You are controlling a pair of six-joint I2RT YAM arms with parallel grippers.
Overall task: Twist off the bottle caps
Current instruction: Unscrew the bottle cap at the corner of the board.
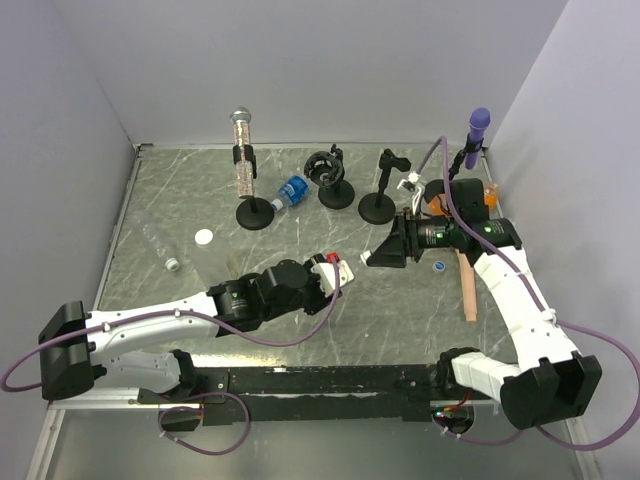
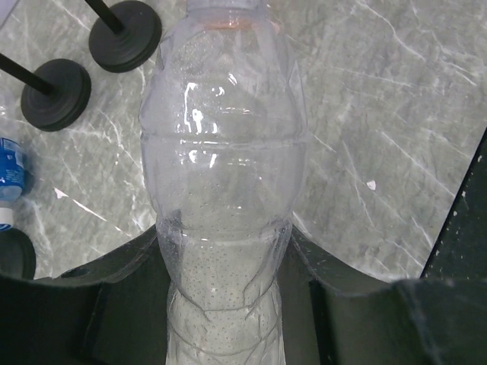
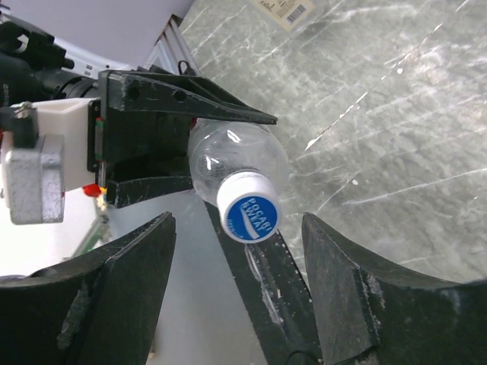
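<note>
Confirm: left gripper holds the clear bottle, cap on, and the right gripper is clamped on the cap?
Not clamped. The right wrist view shows the right gripper open, its fingers standing apart on either side of the blue-and-white cap without touching it. The rest is right: the left gripper holds the clear bottle, cap on.

One clear bottle (image 2: 224, 175) is held level in the left claw (image 3: 232, 154), its blue-and-white cap (image 3: 247, 207) screwed on.
On the worktop (image 1: 300, 330) are an upright clear bottle with a white cap (image 1: 204, 238), a loose blue cap (image 1: 438, 267), a blue-labelled bottle (image 1: 291, 190) on its side, and a third clear bottle (image 1: 158, 245) far left.
</note>
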